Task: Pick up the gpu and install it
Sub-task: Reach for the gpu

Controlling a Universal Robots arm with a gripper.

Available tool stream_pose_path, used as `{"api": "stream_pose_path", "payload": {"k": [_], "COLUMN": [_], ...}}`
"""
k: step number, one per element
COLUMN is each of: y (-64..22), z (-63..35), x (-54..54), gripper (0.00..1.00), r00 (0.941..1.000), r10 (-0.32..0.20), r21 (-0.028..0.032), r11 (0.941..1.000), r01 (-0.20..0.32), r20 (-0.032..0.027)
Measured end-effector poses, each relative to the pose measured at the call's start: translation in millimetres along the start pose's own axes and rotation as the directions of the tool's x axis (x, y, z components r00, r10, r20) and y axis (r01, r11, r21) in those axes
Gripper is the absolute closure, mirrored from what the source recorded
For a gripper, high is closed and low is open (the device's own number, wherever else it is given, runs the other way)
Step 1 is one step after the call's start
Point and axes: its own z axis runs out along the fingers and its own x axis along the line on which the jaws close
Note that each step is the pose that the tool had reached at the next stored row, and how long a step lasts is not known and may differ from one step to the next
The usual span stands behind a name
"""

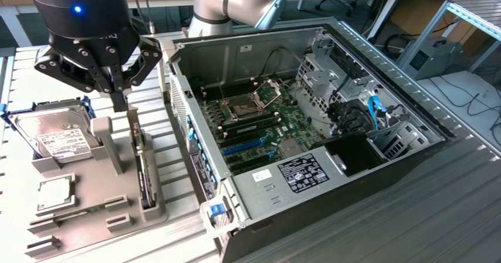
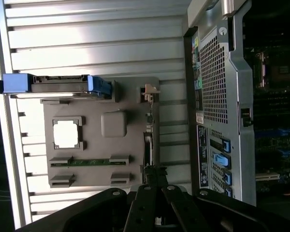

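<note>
Over the grey plastic parts tray (image 1: 90,184), the black robot hand (image 1: 118,103) hangs with its fingers pressed together.
Just below its tips, the slim dark gpu card with a silver end bracket (image 1: 142,166) stands on edge in a tray slot; whether they touch cannot be told. A silver hard drive with a white label (image 1: 53,135) sits toward the exterior view's left, and the open black computer case (image 1: 184,104) lies beside the tray on the ribbed metal table (image 1: 446,216).

Past the gripper (image 2: 154,173), fingers pressed together, right at the near end of the gpu (image 2: 146,147), standing on edge in the grey holder (image 2: 92,106). Off to one side: processor chip (image 2: 66,134), memory stick (image 2: 89,162), hard drive (image 2: 58,83) farther out. To the other side: computer case (image 2: 222,111).
</note>
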Motion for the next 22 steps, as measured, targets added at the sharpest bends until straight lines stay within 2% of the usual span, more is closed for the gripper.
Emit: {"api": "stream_pose_path", "payload": {"k": [22], "y": [-3.1], "z": [0.3], "x": [1.2], "gripper": [0.89], "r00": [1.0000], "r10": [0.000], "r21": [0.0128], "r11": [0.9999], "r01": [0.000], "r20": [0.0010]}}
